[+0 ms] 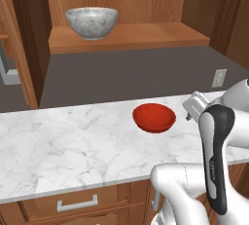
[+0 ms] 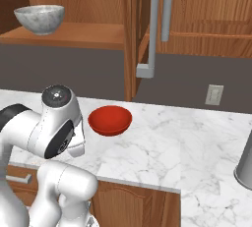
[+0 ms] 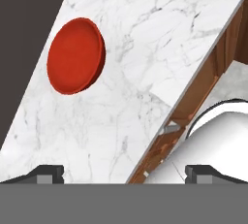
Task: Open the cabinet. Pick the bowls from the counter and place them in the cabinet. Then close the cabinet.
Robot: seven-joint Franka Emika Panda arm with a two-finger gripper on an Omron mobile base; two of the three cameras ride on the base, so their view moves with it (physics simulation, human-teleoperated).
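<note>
Grey-white speckled marble-look bowl point(image 1: 91, 22) already sits up-left of the glossy red shallow bowl point(image 1: 154, 117), on the wooden shelf of the open reddish-brown cabinet point(image 1: 127, 36), so half the stowing looks done. The red bowl rests on the white grey-veined marble counter point(image 1: 68, 146), under the shelf. Right of it, the white arm's gripper point(image 3: 124, 172) hangs empty, fingers spread wide, likely lining up for it.

We see the marble bowl point(image 1: 91, 22) upright on the open cabinet's shelf point(image 1: 146, 36), near its left end. The red bowl point(image 1: 154, 117) sits upright on the bench point(image 1: 73, 146), near its back edge.
</note>
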